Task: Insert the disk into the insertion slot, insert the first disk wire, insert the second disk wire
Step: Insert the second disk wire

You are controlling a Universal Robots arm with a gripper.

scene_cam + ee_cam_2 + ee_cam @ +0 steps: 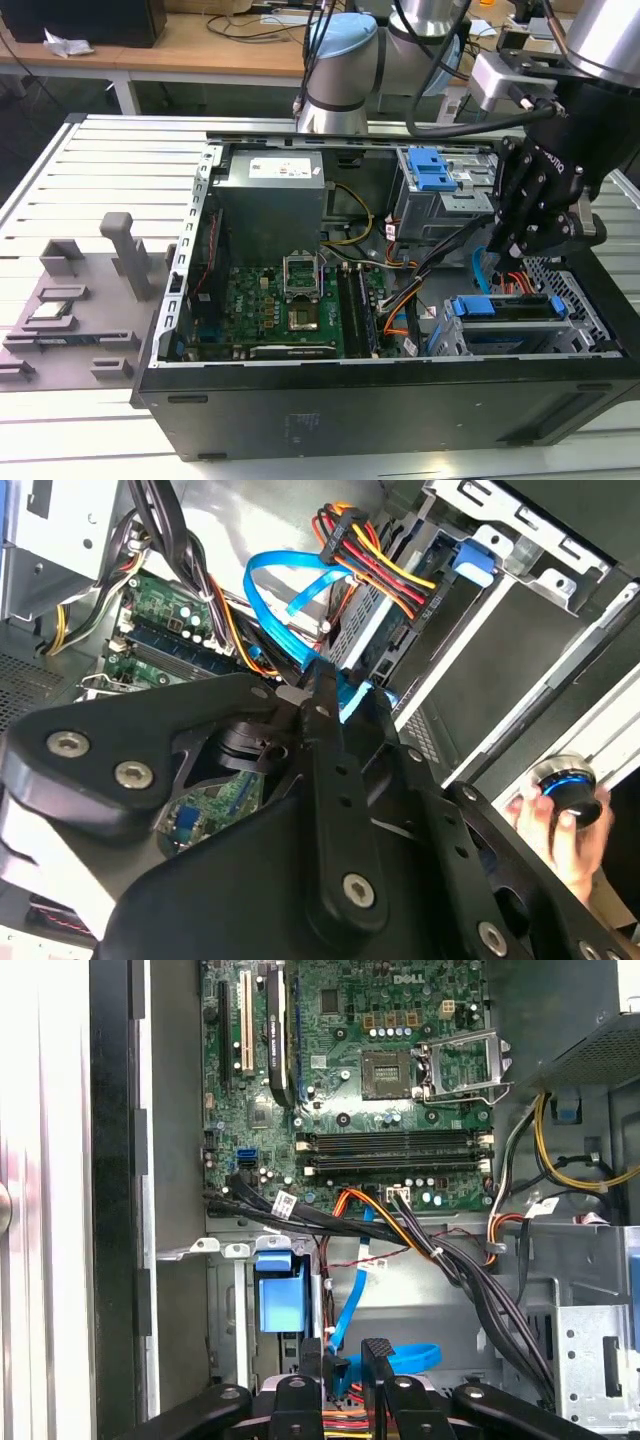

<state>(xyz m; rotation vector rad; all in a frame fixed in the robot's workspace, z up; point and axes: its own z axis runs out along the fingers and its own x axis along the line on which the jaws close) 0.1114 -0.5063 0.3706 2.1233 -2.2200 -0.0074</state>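
The disk (505, 308), in its blue caddy, sits inside the insertion slot (575, 290), a perforated metal cage at the case's corner on the exterior view's right. My gripper (508, 258) hangs just above the disk's rear end. Both wrist views show its fingers (310, 1370) shut on the dark plug of the second disk wire (350, 1300), a light-blue flat cable that loops beside them (285, 590). The gripper (350, 695) holds that plug close to the disk's rear. The first disk wire (385, 570), a red, orange and black bundle, ends in a black plug against the disk's rear.
The open computer case holds a green motherboard (290, 300), a grey power supply (270, 200) and a taller bay with blue latches (435, 170). Black cable bundles (460, 1270) cross near the cage. A grey fixture (60, 300) lies outside the case. A hand (560, 825) grips a knob.
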